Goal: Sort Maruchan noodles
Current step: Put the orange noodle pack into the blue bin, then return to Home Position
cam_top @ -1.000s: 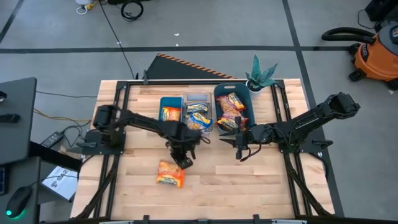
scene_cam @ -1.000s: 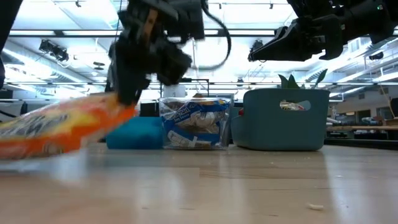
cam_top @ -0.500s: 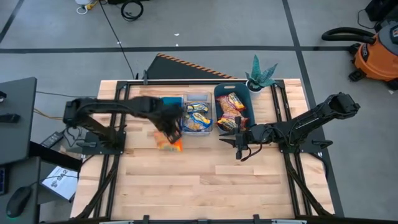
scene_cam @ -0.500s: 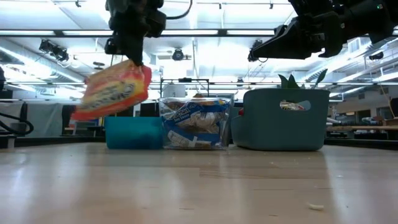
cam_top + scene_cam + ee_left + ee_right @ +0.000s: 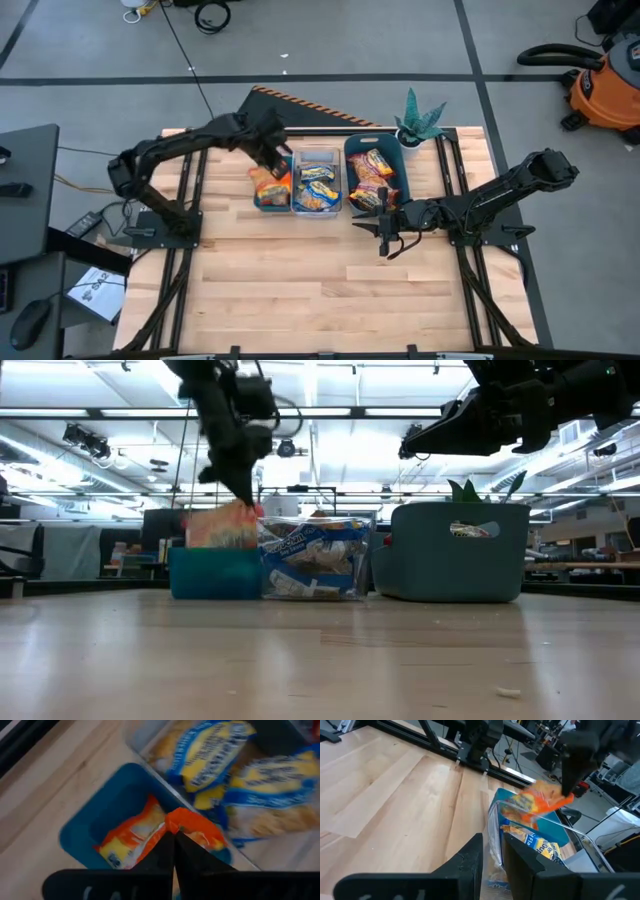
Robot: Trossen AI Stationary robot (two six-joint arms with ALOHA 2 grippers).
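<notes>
My left gripper (image 5: pixel 279 163) is over the small teal bin (image 5: pixel 214 574) at the table's far side, shut on an orange-yellow noodle packet (image 5: pixel 222 525). A second orange packet (image 5: pixel 126 841) lies on that bin's floor. Yellow-and-blue packets (image 5: pixel 318 188) fill the clear bin (image 5: pixel 314 556) next to it. Red-brown and orange packets (image 5: pixel 371 180) lie in the large teal bin (image 5: pixel 455 552). My right gripper (image 5: pixel 385 238) waits in the air near the large bin, narrowly open and holding nothing. My left gripper pinches the orange-yellow packet by its crinkly top edge (image 5: pixel 176 821) between the two shut fingers (image 5: pixel 165 851), coming from above and slanting down. The packet hangs below the fingers, lifted clear of the table, its lower end (image 5: pixel 215 542) dipping behind the small teal bin's rim.
The three bins stand side by side along the far middle of the wooden table (image 5: pixel 340 290). A potted plant (image 5: pixel 419 120) stands at the far right corner. Black frame rails (image 5: pixel 190 200) run down both table sides. Bare wood fills the near half.
My left gripper has lifted the orange-yellow packet off the table's near middle, swung it up and toward the far edge, and now holds it over the small teal bin. The packet went from slanting to hanging below the fingers. My right arm kept still.
</notes>
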